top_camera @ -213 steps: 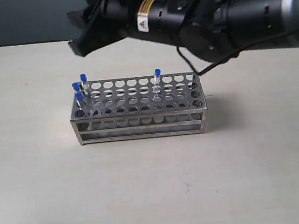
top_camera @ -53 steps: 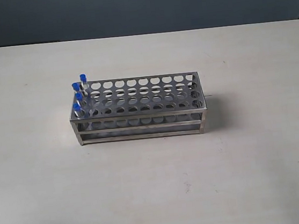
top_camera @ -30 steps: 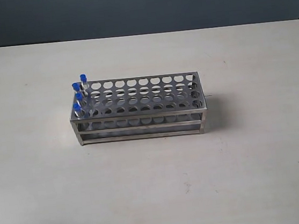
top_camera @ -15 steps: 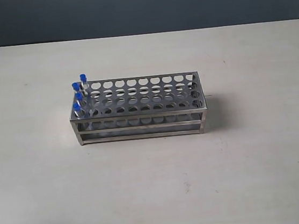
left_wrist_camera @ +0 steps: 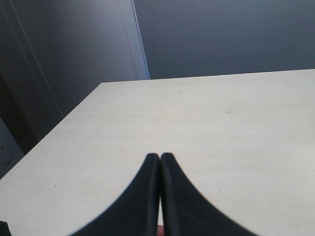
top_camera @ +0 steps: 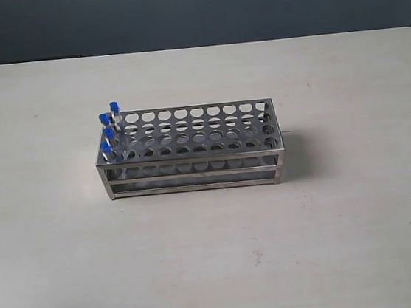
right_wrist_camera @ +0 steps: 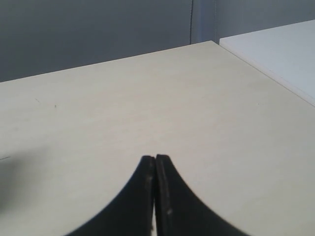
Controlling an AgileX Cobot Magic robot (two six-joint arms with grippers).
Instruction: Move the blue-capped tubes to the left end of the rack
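Note:
The shiny steel rack [top_camera: 190,150] stands on the pale table [top_camera: 217,257] in the exterior view. Several blue-capped tubes [top_camera: 107,128] stand upright in the holes at its left end, one behind another. The other holes hold nothing. Neither arm shows in the exterior view. In the left wrist view my left gripper [left_wrist_camera: 160,155] is shut with nothing between its black fingers, above bare table. In the right wrist view my right gripper [right_wrist_camera: 155,157] is shut in the same way, holding nothing. The rack shows in neither wrist view.
A dark blue-grey wall [top_camera: 189,7] runs behind the table's far edge. The left wrist view shows a table edge [left_wrist_camera: 59,123] with a dark drop beyond it. A white surface [right_wrist_camera: 280,54] adjoins the table in the right wrist view.
About seven seconds ago the right arm hung over the rack and one tube stood toward its right. Now that arm is out of the exterior view and that tube is at the left end.

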